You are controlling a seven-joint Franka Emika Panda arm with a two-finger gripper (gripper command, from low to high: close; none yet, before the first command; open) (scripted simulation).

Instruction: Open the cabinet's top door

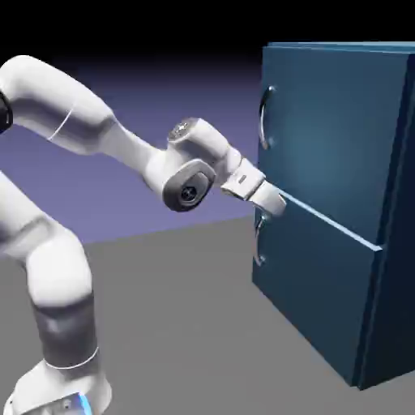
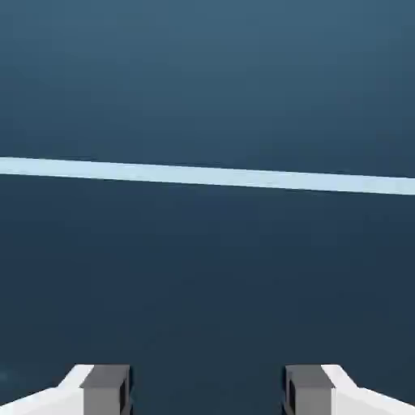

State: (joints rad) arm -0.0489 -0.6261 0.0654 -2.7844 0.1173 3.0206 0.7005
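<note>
With the jaws (image 2: 207, 391) parted and nothing gripped, the handle (image 1: 263, 118) of the top door (image 1: 332, 134) was seen above them (the lower handle (image 1: 258, 240) lay beneath), so the wrong panel might have been pulled if the reach were aimed low.

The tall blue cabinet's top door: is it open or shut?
Shut: the top door lies flush above the lower door, with no inside showing.

Pale strip (image 2: 207, 176) across dark blue panels (image 2: 207, 275)
</note>
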